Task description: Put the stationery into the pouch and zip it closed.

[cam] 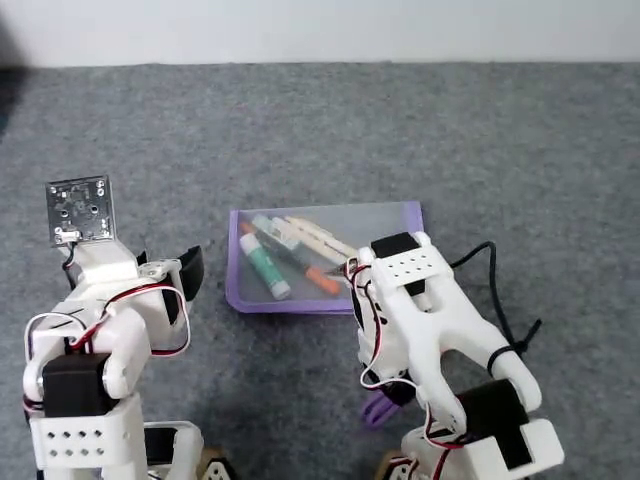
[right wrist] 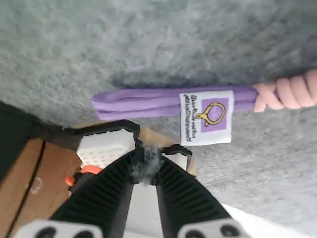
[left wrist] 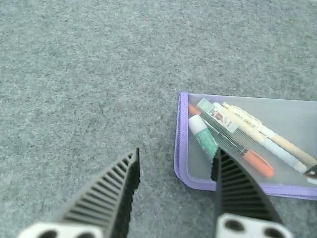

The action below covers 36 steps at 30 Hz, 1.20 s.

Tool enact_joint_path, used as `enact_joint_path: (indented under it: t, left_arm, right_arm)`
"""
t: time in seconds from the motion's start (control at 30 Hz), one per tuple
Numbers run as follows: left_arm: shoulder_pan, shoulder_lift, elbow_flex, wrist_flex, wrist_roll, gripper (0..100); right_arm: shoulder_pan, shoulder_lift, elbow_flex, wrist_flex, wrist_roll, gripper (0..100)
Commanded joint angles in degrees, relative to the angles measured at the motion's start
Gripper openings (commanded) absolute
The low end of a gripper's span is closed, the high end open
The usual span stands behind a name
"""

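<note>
High view: we find the pouch point(cam: 390, 222) mid-bench point(cam: 300, 120), its long axis running from arm to arm, with the stationery point(cam: 285, 255) inside. The right arm point(cam: 420, 300) overhangs its near right corner.

Left wrist view: the left end effector point(left wrist: 177, 153) is open, with the pouch's short end just ahead.

Right wrist view: the right end effector point(right wrist: 146, 163) is closed, with an unidentified grey blur at its tips. A purple strap point(right wrist: 148, 101) lies beyond.

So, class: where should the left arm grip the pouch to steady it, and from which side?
Probably the pouch by its purple border at the corner facing the left gripper, from that arm's side: it lies flat, and the stationery stops short there.
</note>
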Motion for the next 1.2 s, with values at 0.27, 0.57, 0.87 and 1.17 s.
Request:
enact_joint_path:
  t: [0.27,0.57,0.87,1.17]
  left_arm:
    - [-0.35,-0.44,-0.31,-2.55,0.0,23]
    - [-0.44,-0.44,-0.31,-2.55,0.0,23]
    - [-0.44,-0.44,-0.31,-2.55,0.0,23]
    - [-0.44,-0.44,-0.31,-2.55,0.0,23]
  right_arm:
    - [-2.77,-0.84,5.63,-18.24,4.84,0.8]
    - [-2.86,-2.95,4.92,-18.42,5.1,0.8]
    - [-2.68,-11.74,4.92,-6.99,12.4,15.1]
    - [-3.12,-13.85,5.54,-2.51,23.82,27.0]
